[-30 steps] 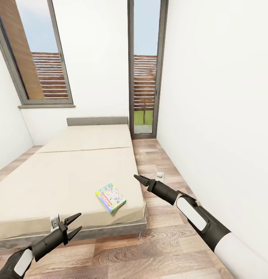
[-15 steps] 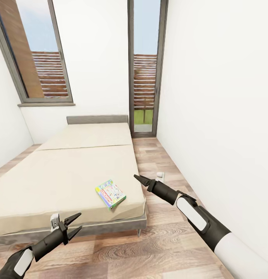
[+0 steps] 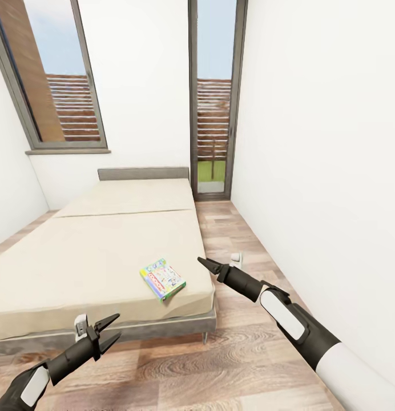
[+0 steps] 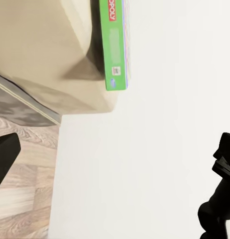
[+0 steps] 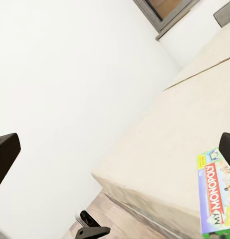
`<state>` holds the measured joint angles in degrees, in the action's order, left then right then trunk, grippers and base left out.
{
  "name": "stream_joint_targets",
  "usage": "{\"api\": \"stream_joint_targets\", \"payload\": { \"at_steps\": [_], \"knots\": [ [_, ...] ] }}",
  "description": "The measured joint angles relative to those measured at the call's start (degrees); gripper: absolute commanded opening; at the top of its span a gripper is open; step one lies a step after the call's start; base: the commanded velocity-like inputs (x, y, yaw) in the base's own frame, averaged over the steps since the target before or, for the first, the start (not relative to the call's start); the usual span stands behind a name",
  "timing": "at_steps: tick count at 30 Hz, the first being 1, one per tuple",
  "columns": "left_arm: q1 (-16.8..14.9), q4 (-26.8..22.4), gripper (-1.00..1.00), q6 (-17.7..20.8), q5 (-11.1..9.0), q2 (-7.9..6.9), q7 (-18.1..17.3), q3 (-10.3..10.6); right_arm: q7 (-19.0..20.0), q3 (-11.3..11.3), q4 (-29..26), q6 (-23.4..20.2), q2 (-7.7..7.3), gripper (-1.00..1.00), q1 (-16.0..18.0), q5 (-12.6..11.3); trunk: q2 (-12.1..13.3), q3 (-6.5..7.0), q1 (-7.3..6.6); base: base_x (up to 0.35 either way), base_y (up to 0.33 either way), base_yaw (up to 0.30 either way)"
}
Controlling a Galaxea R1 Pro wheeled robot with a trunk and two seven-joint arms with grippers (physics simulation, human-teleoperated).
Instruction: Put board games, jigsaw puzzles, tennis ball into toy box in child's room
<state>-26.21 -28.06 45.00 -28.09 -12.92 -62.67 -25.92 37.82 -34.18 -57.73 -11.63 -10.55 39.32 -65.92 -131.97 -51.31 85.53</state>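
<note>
1 Monopoly box (image 3: 162, 279) lies flat near the bed's (image 3: 95, 257) front right corner. Left hand (image 3: 106, 331) apart and empty, right hand (image 3: 203, 263) apart (likewise empty). Stiff, light, probably slick: pinch an overhanging edge.

your head camera looks forward and down from beyond the foot of the bed (image 3: 106, 257), taking in its whole length up to the windows. your left wrist camera sits low and close by the bed's near right corner, rolled sideways. your right wrist camera looks across the mattress from its right edge. all three share the monopoly box (image 3: 162, 278) (image 4: 116, 45) (image 5: 215, 199).
</note>
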Motion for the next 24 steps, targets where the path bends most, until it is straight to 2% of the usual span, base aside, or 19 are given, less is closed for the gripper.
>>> {"api": "stream_joint_targets", "payload": {
  "at_steps": [8, 24],
  "knots": [
    [0.0, 0.0, 1.00, -0.2, 0.0, -0.02, -0.1, 0.1, 0.0, 0.0, 0.0, 0.0, 0.01, 1.00, 0.0, 0.0, -3.2, -1.44, 1.76, 0.000, 0.000, 0.000],
    [0.0, 0.0, 1.00, -0.4, 0.0, 0.00, -0.1, 0.1, 0.0, 0.0, 0.0, 0.0, -0.03, 1.00, 0.0, 0.0, -3.2, -1.44, 1.76, 0.000, -0.005, 0.000]
  ]
}}
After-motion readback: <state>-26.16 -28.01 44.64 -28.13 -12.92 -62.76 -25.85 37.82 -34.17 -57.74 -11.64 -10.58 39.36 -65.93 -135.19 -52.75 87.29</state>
